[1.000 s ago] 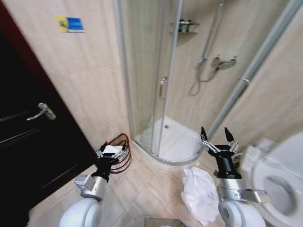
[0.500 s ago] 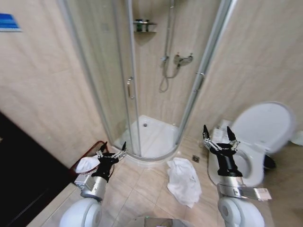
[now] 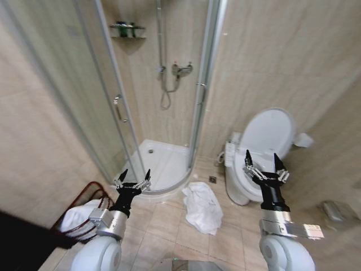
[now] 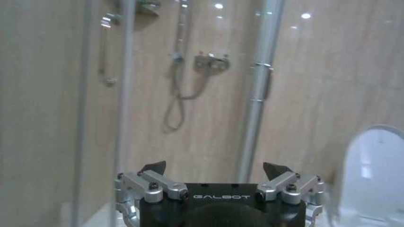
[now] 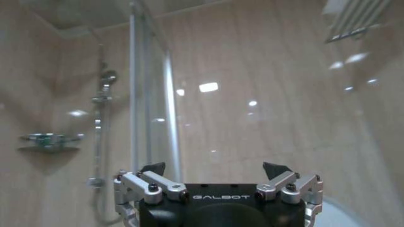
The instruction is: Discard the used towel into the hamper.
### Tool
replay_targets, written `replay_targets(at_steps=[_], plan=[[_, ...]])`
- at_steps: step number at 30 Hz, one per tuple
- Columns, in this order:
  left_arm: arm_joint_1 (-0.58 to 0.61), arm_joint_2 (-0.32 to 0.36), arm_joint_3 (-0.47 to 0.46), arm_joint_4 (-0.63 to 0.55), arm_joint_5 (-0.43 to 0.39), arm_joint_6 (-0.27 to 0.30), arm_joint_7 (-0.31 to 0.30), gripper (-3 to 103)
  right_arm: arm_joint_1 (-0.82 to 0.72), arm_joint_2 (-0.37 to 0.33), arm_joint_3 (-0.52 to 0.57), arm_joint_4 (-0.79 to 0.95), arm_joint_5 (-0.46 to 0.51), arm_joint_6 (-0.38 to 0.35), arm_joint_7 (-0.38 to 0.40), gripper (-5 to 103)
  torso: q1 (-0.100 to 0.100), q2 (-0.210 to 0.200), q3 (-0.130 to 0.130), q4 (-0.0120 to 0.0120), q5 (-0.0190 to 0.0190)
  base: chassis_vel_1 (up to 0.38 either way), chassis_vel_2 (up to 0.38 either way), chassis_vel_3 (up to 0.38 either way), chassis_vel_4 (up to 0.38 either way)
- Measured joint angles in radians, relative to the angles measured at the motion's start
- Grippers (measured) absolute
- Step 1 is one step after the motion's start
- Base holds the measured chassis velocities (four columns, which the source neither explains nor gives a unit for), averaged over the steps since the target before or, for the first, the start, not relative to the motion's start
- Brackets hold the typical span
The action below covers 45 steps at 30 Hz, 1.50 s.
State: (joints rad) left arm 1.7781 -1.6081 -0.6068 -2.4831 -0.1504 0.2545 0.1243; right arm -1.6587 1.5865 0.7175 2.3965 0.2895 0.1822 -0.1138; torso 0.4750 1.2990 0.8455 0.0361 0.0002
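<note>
Towel (image 3: pixel 201 206): lay crumpled on the floor, awaiting pickup.
Hamper (image 3: pixel 84 217): already held white cloth.
Left hand (image 3: pixel 133 181), right hand (image 3: pixel 265 166): wide, empty.

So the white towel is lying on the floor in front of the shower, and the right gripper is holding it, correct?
Not quite. In the head view the white towel lies on the floor, but the right gripper is raised above it, jaws open and empty.

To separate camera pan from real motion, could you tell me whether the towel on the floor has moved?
No: the towel lies just outside the shower tray's curved edge, as before.
</note>
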Motion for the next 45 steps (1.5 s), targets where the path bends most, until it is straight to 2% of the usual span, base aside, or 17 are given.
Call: replay_targets(at_steps=[22, 33, 45], plan=[[0.0, 0.0, 0.0, 0.0, 0.0, 0.0, 0.0, 100, -0.001, -0.002, -0.007, -0.007, 0.007, 0.021, 0.01, 100, -0.006, -0.011, -0.006, 0.0002, -0.0002, -0.029, -0.036, -0.03, -0.03], [0.0, 0.0, 0.0, 0.0, 0.0, 0.0, 0.0, 100, -0.01, 0.002, -0.007, -0.019, 0.007, 0.044, 0.016, 100, -0.033, -0.07, -0.037, 0.0002, -0.0002, 0.0, 0.0, 0.0, 0.0], [0.0, 0.0, 0.0, 0.0, 0.0, 0.0, 0.0, 100, -0.053, 0.016, 0.019, -0.137, 0.019, 0.109, 0.029, 100, -0.064, -0.137, -0.074, 0.0001, -0.0001, 0.0, 0.0, 0.0, 0.0]])
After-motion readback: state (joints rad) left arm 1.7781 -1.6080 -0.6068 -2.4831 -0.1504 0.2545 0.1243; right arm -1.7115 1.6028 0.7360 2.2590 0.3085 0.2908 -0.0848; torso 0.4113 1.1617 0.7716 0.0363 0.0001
